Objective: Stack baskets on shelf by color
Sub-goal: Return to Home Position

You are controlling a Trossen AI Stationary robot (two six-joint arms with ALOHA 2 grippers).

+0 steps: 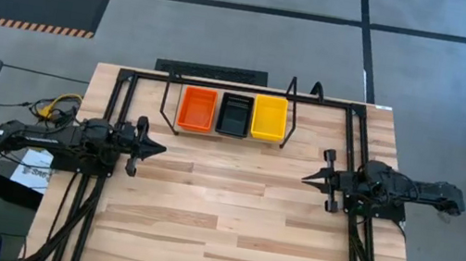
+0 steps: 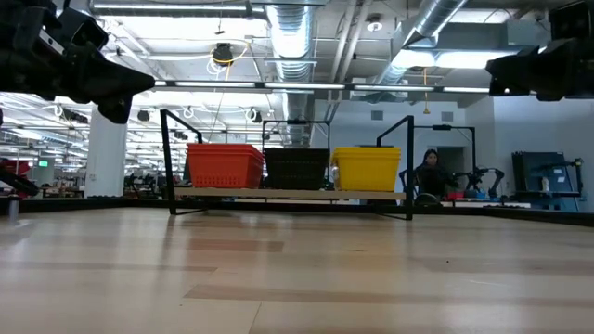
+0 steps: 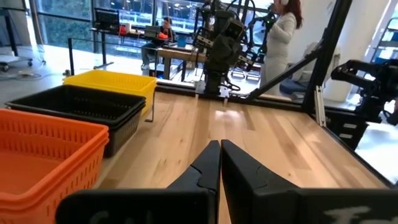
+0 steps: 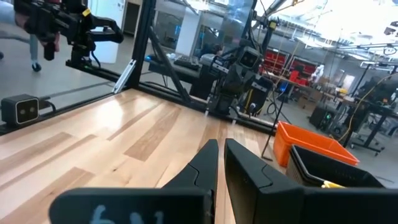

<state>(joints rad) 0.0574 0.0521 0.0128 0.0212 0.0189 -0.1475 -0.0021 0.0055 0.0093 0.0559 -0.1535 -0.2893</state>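
Left gripper (image 3: 220,144): fingers together, empty.
Right gripper (image 4: 221,143): fingers slightly apart, empty.
Baskets (image 1: 234,115): we judge them light, stiff; grip a rim.
Shelf (image 2: 288,194): three sorted stacks.

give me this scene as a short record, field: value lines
shelf: at the far side of the table, holding three stacks side by side
left stack, high view: orange baskets
middle stack: black baskets
right stack: yellow baskets
sorting: each stack is one colour
left gripper: at the table's left side, apart from the shelf, jaws shut, holding nothing
right gripper: at the table's right side, jaws slightly open, holding nothing
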